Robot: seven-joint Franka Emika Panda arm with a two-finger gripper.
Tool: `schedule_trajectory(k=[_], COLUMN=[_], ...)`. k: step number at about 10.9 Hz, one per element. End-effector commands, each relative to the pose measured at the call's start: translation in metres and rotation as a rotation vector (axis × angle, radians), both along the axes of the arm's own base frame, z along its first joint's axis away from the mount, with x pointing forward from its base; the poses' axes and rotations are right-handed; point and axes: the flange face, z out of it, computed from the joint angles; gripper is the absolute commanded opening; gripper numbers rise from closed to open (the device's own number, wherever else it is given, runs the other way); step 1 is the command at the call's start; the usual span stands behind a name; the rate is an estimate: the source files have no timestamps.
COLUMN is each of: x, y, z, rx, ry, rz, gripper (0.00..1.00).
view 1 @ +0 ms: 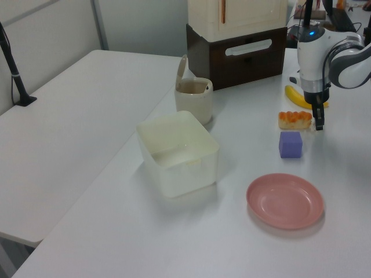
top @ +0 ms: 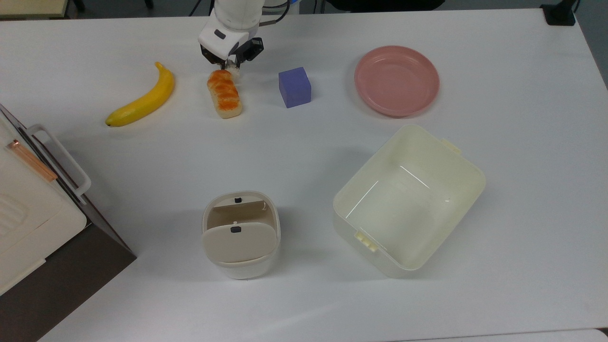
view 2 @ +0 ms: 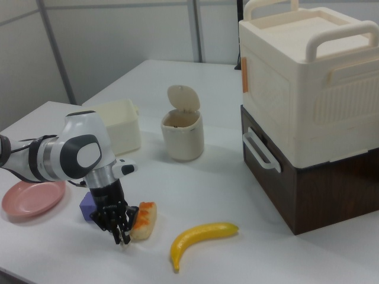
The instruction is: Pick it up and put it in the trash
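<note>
White desk, far edge: your pincer [top: 230, 62] is closing on the wad [top: 232, 69] beside the loaf [top: 224, 93], so grip it, lift, then carry it to the bin [top: 241, 233].

Bright, even light; soft shadows

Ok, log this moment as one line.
claw: closing on wad | wad: on table by bread | bin: flap tilted open | stage: grasp
</note>
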Motion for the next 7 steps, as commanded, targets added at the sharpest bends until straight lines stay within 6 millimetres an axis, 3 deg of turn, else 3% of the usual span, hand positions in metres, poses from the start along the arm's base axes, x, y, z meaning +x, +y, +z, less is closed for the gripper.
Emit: schedule_trajectory(k=[1, 5, 7], x=[0.006, 0.04, 0.062], y=[-0.001, 0.04, 0.044], z=[0.013, 0.103, 0.145], rx=[-0.001, 0.034, 0.109], ry=[0.002, -0.037, -0.122], rz=[0.059, 0.119, 0.075], gripper=[0.08, 0.06, 0.06])
